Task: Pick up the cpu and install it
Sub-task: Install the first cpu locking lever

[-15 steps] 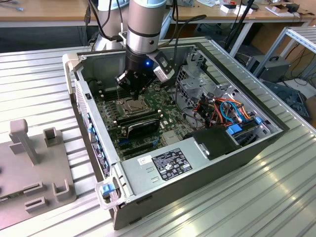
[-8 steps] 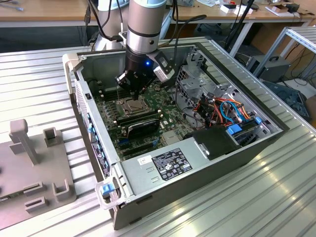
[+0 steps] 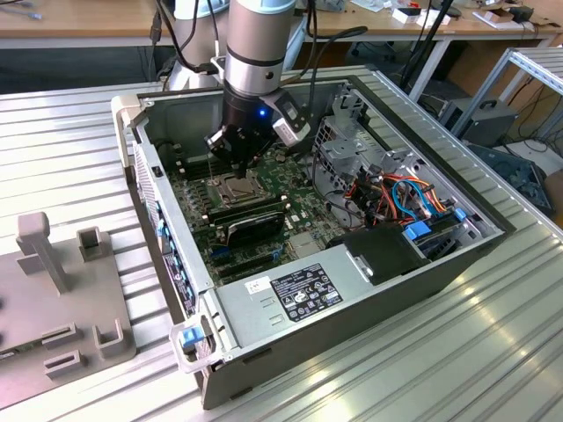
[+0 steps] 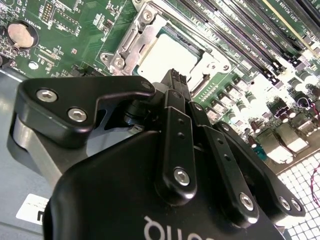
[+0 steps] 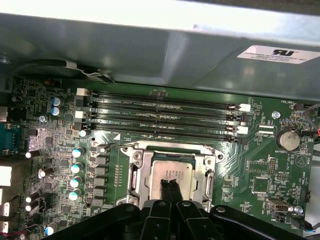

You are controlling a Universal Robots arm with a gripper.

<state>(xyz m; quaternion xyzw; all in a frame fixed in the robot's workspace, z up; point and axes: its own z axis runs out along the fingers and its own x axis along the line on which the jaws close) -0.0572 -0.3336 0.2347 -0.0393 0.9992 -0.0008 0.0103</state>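
While the cpu lies in its socket, the end effector hovers above.

The open top of the case leaves free passage from above down to the socket frame. There the gripper hangs, fingertips together, over the cpu. Memory slots run close along one side and upright capacitors along another. A long black module lies just beside the socket. The drive cage and cables crowd the exterior view's right.
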